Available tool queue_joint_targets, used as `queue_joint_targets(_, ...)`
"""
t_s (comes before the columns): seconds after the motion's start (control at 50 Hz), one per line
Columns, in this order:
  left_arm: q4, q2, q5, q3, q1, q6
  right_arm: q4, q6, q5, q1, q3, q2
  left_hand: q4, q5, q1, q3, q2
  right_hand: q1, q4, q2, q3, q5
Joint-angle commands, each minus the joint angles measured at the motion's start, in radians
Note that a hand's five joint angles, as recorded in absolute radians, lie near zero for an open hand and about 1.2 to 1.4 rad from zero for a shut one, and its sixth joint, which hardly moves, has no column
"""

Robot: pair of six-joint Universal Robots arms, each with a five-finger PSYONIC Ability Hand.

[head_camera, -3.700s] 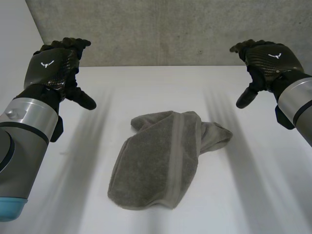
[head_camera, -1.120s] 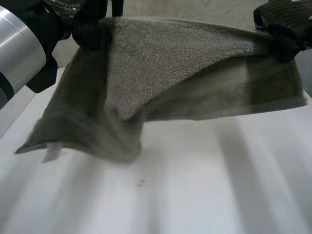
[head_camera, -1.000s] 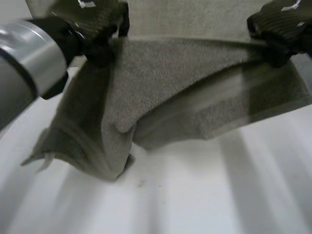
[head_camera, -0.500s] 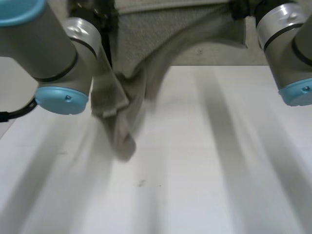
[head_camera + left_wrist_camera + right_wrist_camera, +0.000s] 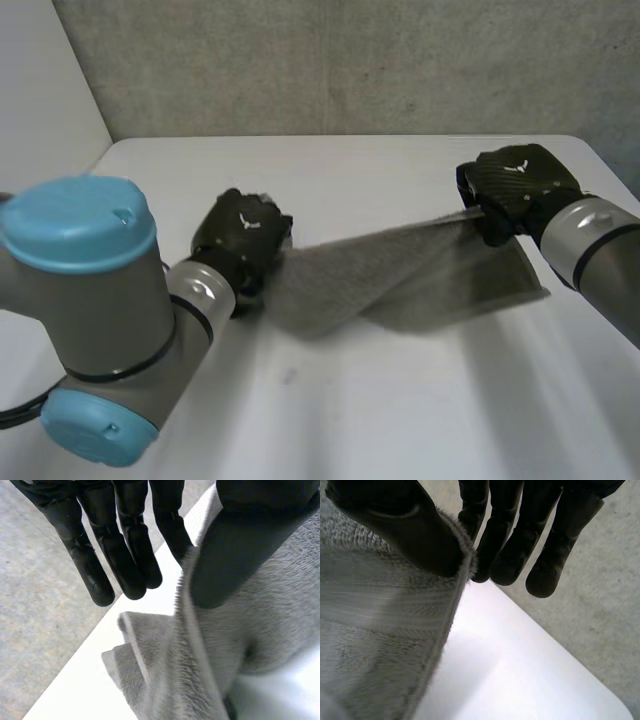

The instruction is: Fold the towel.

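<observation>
I have the left arm (image 5: 95,300) bent across the near left part of the table (image 5: 400,410), its forearm reaching inward to the left hand (image 5: 243,238), which sits low over the tabletop. In the left wrist view, that hand pinches the hemmed edge of the towel (image 5: 260,630) between its thumb and one finger. The other fingers (image 5: 125,555) point out straight and free of the cloth. Past those fingertips I see a strip of white tabletop, then the table's edge, with the grey wall (image 5: 40,630) beyond it.

In the head view the towel runs as a grey band from the left hand across to the right hand (image 5: 515,190). It rises toward the right and sags in loose folds along its lower side. I cannot tell whether those folds touch the table. There is bare white surface on the near side of the towel. There is more behind it, up to the far edge where the concrete wall (image 5: 350,60) begins.

The right hand is higher and farther back than the left, near the table's far right corner. In the right wrist view its thumb presses the towel's edge against a finger, gripping it, and the remaining fingers (image 5: 520,545) hang straight just off the cloth. Beyond them lie open tabletop, the table's rounded corner and then the wall. The right arm (image 5: 600,250) comes in from the right side, over the table's right margin.
</observation>
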Motion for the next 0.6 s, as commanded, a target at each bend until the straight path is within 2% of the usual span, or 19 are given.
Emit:
queue_joint_targets(0.02,0.112,-0.078,0.006,-0.010,-0.018,0.005,-0.085,0.014,-0.036,-0.044,0.078,0.013,-0.189,-0.189,-0.191,-0.191,-0.190,0.059,0.057,0.064,0.059,0.044)
queue_joint_targets(0.14,0.162,-0.107,0.003,-0.026,-0.020,-0.003,-0.152,0.011,-0.039,-0.084,0.087,0.049,-0.240,-0.239,-0.242,-0.242,-0.240,0.059,0.057,0.064,0.059,0.044)
queue_joint_targets(0.24,0.289,-0.109,-0.004,-0.084,-0.010,-0.028,-0.156,0.011,-0.044,-0.127,0.084,0.068,-0.243,-0.242,-0.245,-0.245,-0.243,0.059,0.057,0.064,0.059,0.044)
queue_joint_targets(0.32,0.326,-0.110,-0.001,-0.114,-0.009,-0.052,-0.161,0.016,-0.042,-0.153,0.083,0.095,-0.243,-0.242,-0.245,-0.245,-0.243,0.059,0.057,0.064,0.059,0.044)
queue_joint_targets(0.52,0.306,-0.115,-0.001,-0.139,-0.010,-0.098,-0.198,0.017,-0.019,-0.169,0.075,0.137,-0.243,-0.242,-0.245,-0.245,-0.243,0.059,0.057,0.064,0.059,0.044)
queue_joint_targets(0.6,0.271,-0.107,0.000,-0.142,-0.010,-0.156,-0.212,0.022,-0.009,-0.179,0.075,0.149,-0.243,-0.242,-0.245,-0.245,-0.243,0.059,0.057,0.064,0.059,0.044)
